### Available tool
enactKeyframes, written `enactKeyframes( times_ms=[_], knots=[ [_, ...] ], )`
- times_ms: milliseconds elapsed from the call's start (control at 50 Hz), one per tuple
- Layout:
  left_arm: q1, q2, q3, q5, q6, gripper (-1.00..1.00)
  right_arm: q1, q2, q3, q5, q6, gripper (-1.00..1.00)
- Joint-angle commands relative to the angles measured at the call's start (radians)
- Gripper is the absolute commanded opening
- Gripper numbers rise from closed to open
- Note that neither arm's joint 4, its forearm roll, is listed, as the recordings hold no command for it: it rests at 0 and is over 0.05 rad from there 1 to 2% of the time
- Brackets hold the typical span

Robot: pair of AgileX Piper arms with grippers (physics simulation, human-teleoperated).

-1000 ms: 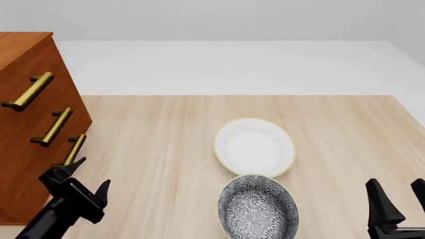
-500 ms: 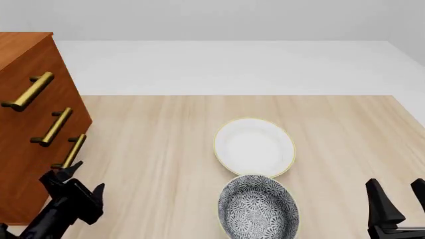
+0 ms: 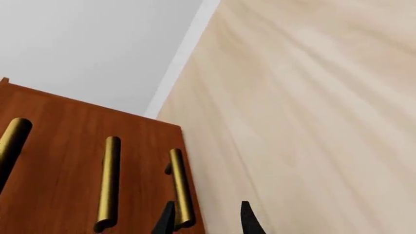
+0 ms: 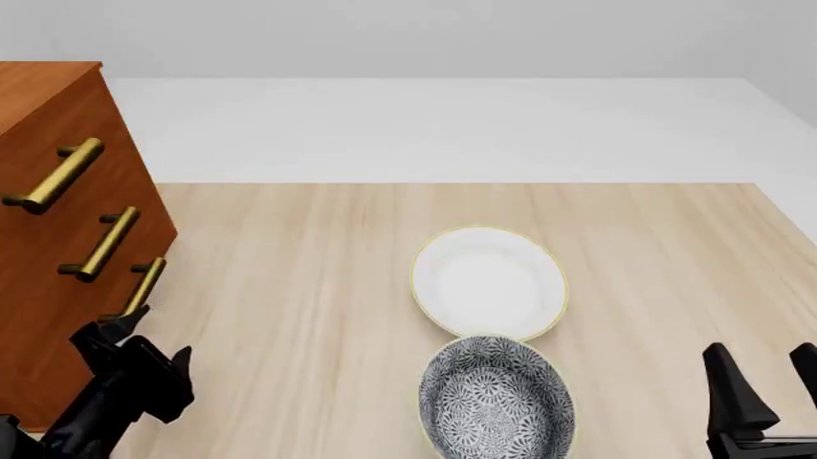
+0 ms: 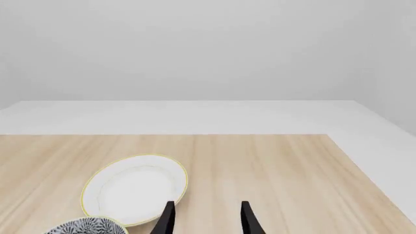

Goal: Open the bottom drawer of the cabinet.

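The cabinet (image 4: 57, 115) stands at the table's left edge, reddish-brown with three brass bar handles. The bottom drawer (image 4: 71, 349) sits flush with the front; its handle (image 4: 144, 287) is the lowest one. My left gripper (image 4: 141, 342) is open just below and in front of that handle. In the left wrist view the handle (image 3: 180, 187) has its near end between the fingers of the left gripper (image 3: 206, 222), close to one fingertip (image 3: 166, 220), touching neither. My right gripper (image 4: 770, 382) stands open and empty at the near right, also the right gripper (image 5: 206, 219) in its wrist view.
A white bowl (image 4: 489, 282) with a thin yellow rim lies mid-table, and a grey patterned bowl (image 4: 496, 400) touches its near side. Both sit well right of the cabinet. The two upper handles (image 4: 54, 177) (image 4: 102, 244) project from the cabinet front.
My left gripper has slid left and back, closer to the cabinet front beneath the lowest handle. The right arm and both bowls have stayed put.
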Motion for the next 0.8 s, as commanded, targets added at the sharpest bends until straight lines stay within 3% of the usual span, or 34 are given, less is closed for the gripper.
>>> enactKeyframes(
  times_ms=[20,800],
  knots=[
    [0.016,0.015,-0.02,-0.001,0.007,1.0,0.0,-0.002,-0.001,0.003,0.0,1.0],
    [0.079,0.141,-0.135,-0.001,0.019,1.0,0.0,-0.001,0.0,0.001,0.0,1.0]
  ],
)
